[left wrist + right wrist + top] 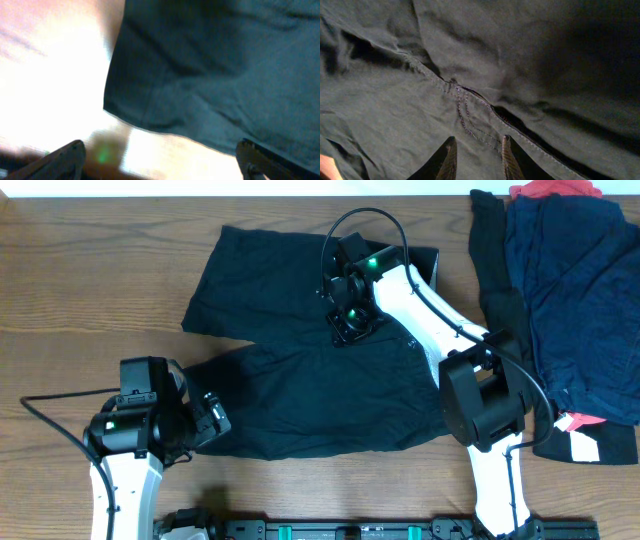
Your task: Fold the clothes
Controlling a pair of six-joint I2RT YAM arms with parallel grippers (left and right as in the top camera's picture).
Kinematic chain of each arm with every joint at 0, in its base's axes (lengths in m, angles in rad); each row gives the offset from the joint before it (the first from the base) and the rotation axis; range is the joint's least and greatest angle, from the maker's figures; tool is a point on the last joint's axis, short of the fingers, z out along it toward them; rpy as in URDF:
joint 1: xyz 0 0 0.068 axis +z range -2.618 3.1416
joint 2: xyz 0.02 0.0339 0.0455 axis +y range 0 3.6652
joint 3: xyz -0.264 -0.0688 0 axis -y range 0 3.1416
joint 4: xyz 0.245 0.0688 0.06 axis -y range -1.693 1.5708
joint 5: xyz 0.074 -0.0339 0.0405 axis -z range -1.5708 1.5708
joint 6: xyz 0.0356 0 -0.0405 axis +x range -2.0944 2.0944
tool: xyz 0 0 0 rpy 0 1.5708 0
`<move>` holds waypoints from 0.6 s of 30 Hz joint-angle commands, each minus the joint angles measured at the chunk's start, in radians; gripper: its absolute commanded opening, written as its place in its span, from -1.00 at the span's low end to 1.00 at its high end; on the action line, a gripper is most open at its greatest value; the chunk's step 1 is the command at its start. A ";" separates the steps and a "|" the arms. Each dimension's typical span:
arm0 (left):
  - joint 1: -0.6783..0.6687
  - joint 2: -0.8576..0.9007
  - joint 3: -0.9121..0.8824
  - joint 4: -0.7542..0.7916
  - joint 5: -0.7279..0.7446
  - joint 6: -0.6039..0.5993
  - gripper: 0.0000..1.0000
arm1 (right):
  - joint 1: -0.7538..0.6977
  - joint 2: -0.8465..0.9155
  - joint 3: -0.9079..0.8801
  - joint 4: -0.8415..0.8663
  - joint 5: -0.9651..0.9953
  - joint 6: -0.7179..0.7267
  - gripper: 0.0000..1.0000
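Black shorts spread flat, possibly a white tag on pile

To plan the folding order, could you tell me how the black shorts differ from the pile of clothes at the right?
The black shorts lie spread out; the pile is heaped and rumpled. The shorts are all black; the pile mixes navy, black and red. The right gripper is over the shorts, not the pile. Both are dark fabric.

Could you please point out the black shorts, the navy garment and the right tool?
black shorts (300,405), overhead view, on the nearer leg panel.
navy garment (585,290), overhead view, middle of its fabric.
right tool (478,147), right wrist view, midway between its fingertips.
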 commanded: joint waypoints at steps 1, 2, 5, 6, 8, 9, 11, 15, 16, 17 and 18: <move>-0.002 0.022 0.006 -0.025 -0.010 -0.061 0.98 | -0.002 -0.025 -0.005 0.005 -0.010 -0.016 -0.38; -0.002 0.026 0.003 -0.027 0.001 -0.076 0.96 | -0.003 -0.025 -0.005 0.006 -0.010 -0.021 -0.38; -0.002 0.041 -0.010 -0.026 0.083 -0.097 0.96 | -0.007 -0.025 -0.005 0.013 -0.010 -0.023 -0.35; -0.002 0.047 -0.014 -0.027 0.105 -0.096 0.96 | -0.009 -0.025 -0.005 0.018 -0.010 -0.023 -0.34; -0.002 0.060 -0.029 -0.032 0.131 -0.096 0.97 | -0.015 -0.025 -0.005 0.027 -0.010 -0.023 -0.33; -0.002 0.064 -0.037 -0.036 0.131 -0.096 0.98 | -0.018 -0.025 -0.005 0.030 -0.010 -0.023 -0.33; -0.003 0.071 -0.060 -0.058 0.127 -0.095 0.84 | -0.022 -0.025 -0.005 0.032 -0.010 -0.023 -0.31; -0.004 0.071 -0.093 -0.083 0.131 -0.085 0.75 | -0.031 -0.025 -0.005 0.034 -0.010 -0.023 -0.27; -0.009 0.071 -0.093 -0.087 0.131 -0.089 0.75 | -0.033 -0.025 -0.005 0.035 -0.010 -0.023 -0.26; -0.016 0.069 -0.093 -0.088 0.130 -0.093 0.75 | -0.034 -0.025 -0.005 0.038 -0.010 -0.023 -0.24; -0.024 0.069 -0.093 -0.088 0.128 -0.096 0.75 | -0.034 -0.025 -0.005 0.040 -0.010 -0.023 -0.24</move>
